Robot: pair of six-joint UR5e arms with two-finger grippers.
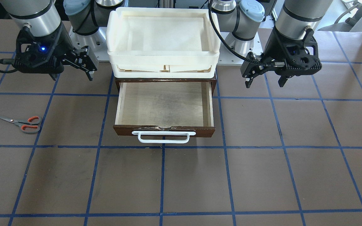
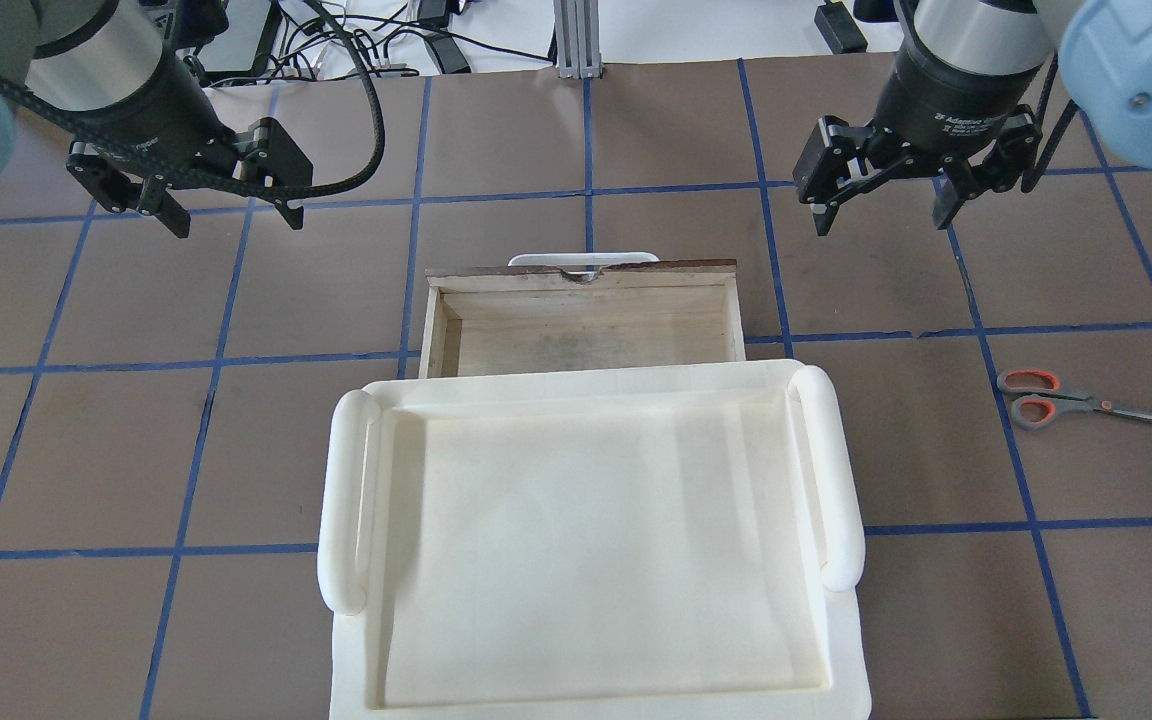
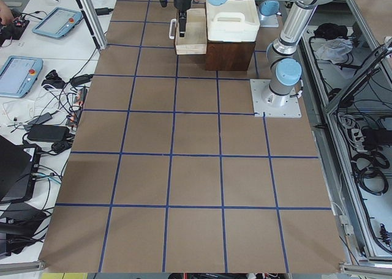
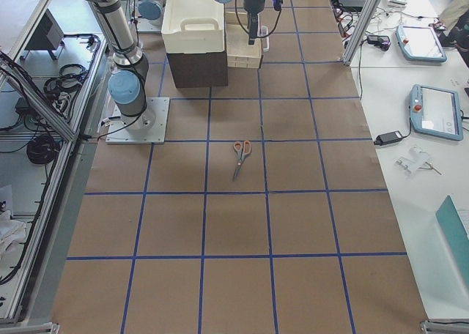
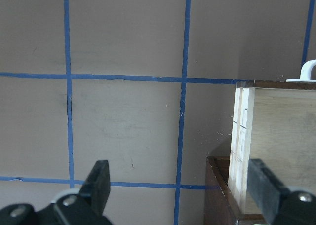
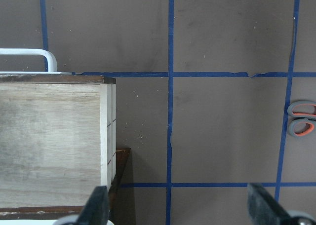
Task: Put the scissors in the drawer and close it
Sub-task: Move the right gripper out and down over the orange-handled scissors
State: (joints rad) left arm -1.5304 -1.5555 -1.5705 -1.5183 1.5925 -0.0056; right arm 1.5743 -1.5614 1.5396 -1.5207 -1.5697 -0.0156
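Observation:
The scissors (image 1: 22, 123) lie flat on the brown table on my right side, well clear of the drawer; they also show in the overhead view (image 2: 1056, 397), in the exterior right view (image 4: 240, 154) and at the right edge of the right wrist view (image 6: 300, 122). The drawer (image 1: 165, 103) is pulled open and its pale plywood inside (image 2: 586, 325) is empty; its white handle (image 1: 163, 135) faces away from me. My right gripper (image 2: 881, 222) is open and empty, above the table between drawer and scissors. My left gripper (image 2: 236, 222) is open and empty on the drawer's other side.
Cream-white plastic trays (image 2: 586, 540) are stacked on the dark cabinet above the drawer and also show in the front-facing view (image 1: 163, 34). Blue tape lines grid the table. Tablets and cables lie on side benches beyond the table ends.

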